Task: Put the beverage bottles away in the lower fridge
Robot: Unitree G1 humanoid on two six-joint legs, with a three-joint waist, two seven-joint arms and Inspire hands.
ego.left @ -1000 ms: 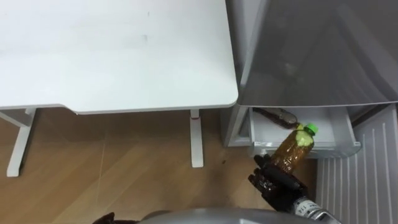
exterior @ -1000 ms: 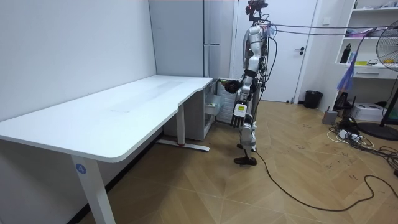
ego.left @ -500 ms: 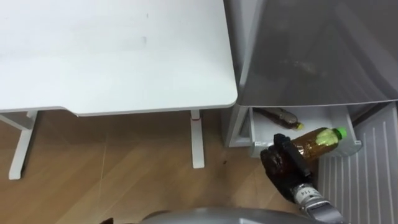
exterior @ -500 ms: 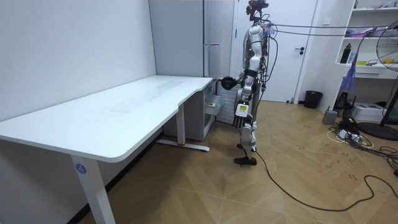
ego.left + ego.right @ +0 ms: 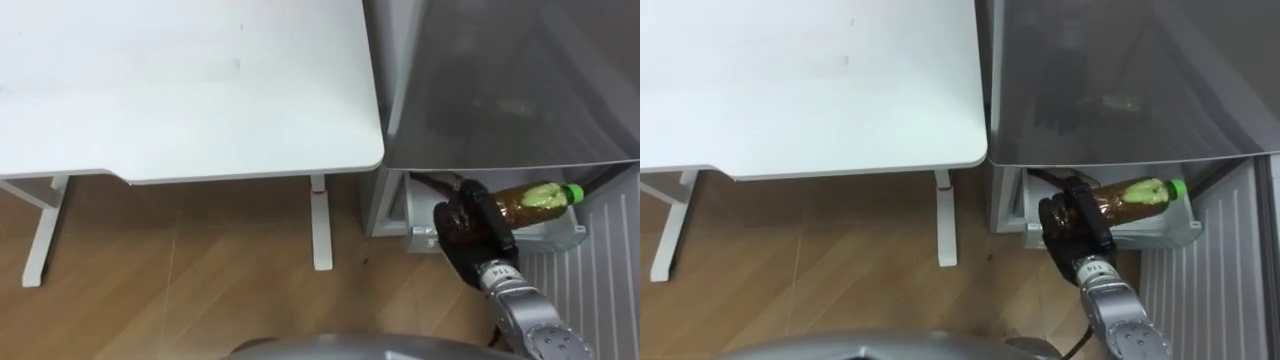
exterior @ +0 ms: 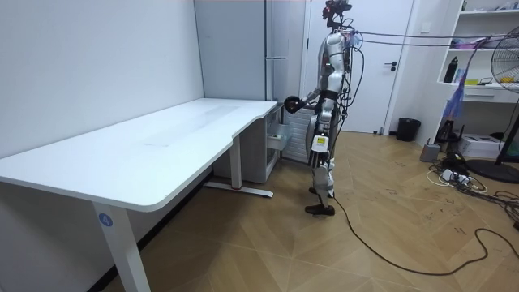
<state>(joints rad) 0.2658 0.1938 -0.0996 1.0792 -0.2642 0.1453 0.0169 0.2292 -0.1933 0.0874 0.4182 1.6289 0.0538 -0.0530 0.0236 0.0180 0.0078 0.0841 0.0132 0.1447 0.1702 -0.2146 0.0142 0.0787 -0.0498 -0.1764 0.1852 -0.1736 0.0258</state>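
**Narrow way in under the fridge's overhang**

At the frame's lower right, the open drawer (image 5: pixel 572 230) shows as a slim strip below the grey fridge body (image 5: pixel 500 80), which covers its rear. A brown bottle (image 5: pixel 432 181) lies at its back left. The right hand (image 5: pixel 465 222) and its green-capped bottle (image 5: pixel 530 197) span the middle. The ribbed door (image 5: pixel 590 300) bounds the right and the table leg (image 5: pixel 319 225) the left, with bare floor (image 5: pixel 200 280) beyond.

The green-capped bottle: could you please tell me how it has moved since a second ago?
The right hand, still gripping the green-capped brown plastic bottle, swung it from cap-up to nearly level over the open white fridge drawer. The dark bottle inside stayed put.
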